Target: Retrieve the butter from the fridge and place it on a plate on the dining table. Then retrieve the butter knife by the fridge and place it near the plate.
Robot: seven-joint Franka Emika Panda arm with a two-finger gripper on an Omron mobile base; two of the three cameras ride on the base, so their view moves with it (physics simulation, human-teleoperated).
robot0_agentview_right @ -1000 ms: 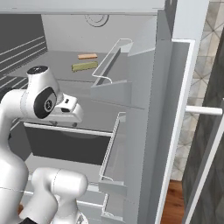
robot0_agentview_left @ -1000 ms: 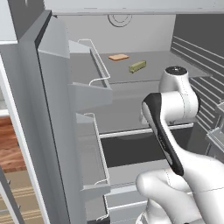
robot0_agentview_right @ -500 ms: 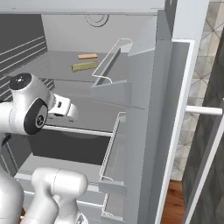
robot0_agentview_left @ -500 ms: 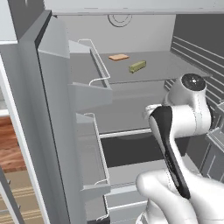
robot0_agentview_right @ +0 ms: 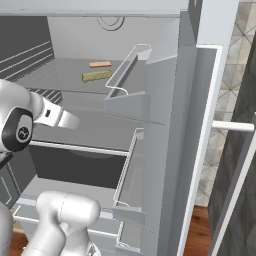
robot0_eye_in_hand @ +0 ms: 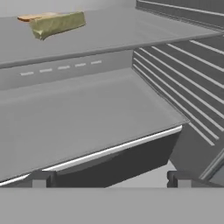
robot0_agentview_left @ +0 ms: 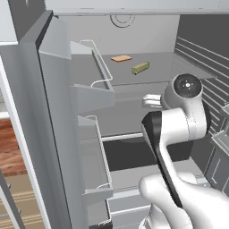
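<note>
Open fridge (robot0_agentview_left: 53,89) interior, grey shelves | butter (robot0_agentview_left: 140,67) on upper shelf beside a flat orange-brown item (robot0_agentview_left: 121,58), well back | gripper (robot0_eye_in_hand: 109,177) low before middle shelf, well short of butter | fingers (robot0_eye_in_hand: 40,178) spread apart, nothing between.

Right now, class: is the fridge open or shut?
Open. The fridge door is swung wide, baring its shelves, with the butter on the upper one.
</note>
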